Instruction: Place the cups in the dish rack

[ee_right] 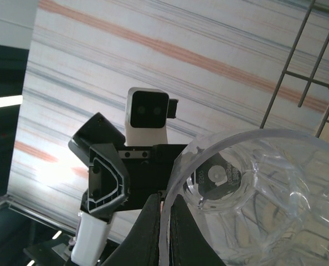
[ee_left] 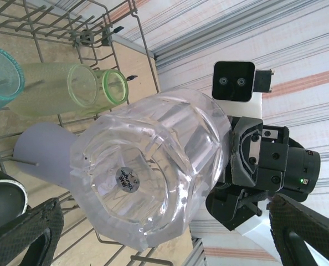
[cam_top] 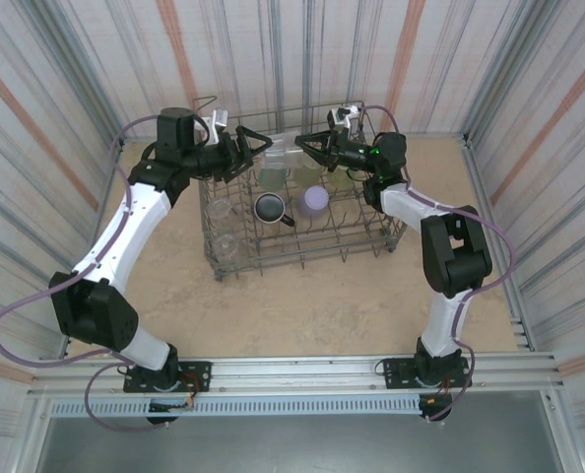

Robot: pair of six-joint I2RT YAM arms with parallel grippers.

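Observation:
A clear cup (cam_top: 281, 150) hangs above the back of the dish rack (cam_top: 302, 253), between the two grippers. My right gripper (ee_right: 165, 230) is shut on its rim, one finger inside and one outside. The cup's base (ee_left: 128, 180) faces my left gripper (ee_left: 164, 241), whose fingers (ee_left: 29, 233) stand wide open on either side of it without touching. In the rack lie a black mug (cam_top: 269, 208), a pale purple cup (cam_top: 314, 202), green cups (cam_top: 273, 177) and a clear tumbler (cam_top: 226, 241). The left wrist view shows a teal cup (ee_left: 1, 77), a green cup (ee_left: 70, 88) and the purple cup (ee_left: 42, 152).
The rack stands at the back middle of a tan table (cam_top: 302, 315), with corrugated walls (cam_top: 56, 108) close on three sides. Rack wires (ee_right: 297, 55) rise just beside the held cup. A metal rail (cam_top: 302, 370) carries both arm bases at the near edge.

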